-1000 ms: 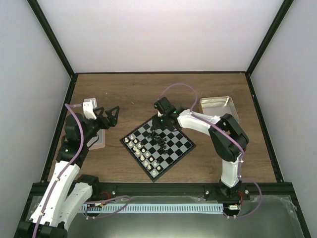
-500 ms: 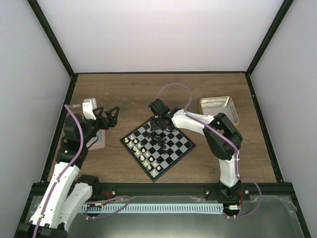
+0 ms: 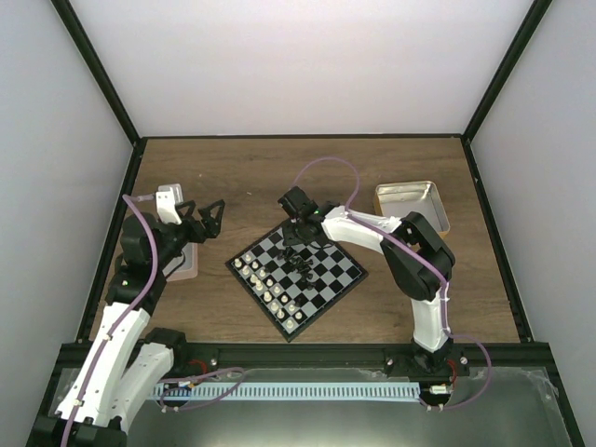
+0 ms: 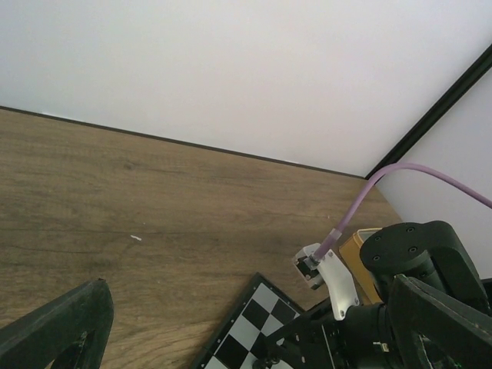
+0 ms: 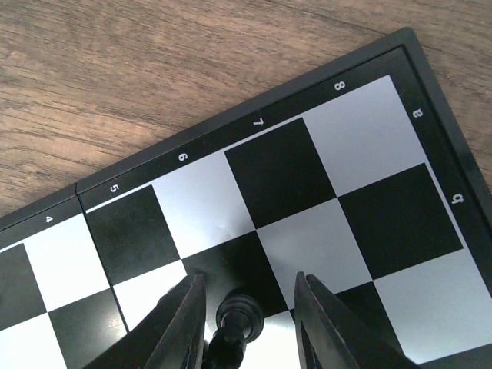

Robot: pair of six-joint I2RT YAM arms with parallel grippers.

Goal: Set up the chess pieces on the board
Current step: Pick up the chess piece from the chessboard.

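Five numerals, 4–8, on board [image 5: 231,121]

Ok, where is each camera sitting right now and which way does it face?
Top external: above and behind the bases, looking down on the table; left gripper beside the board, right gripper over it.
Left wrist: behind the left gripper, facing across the table to the back wall; own fingers in the bottom corners.
Right wrist: looking down on the board's corner; own fingers straddle a black piece.
Shared: top and left wrist both show the board and right arm.
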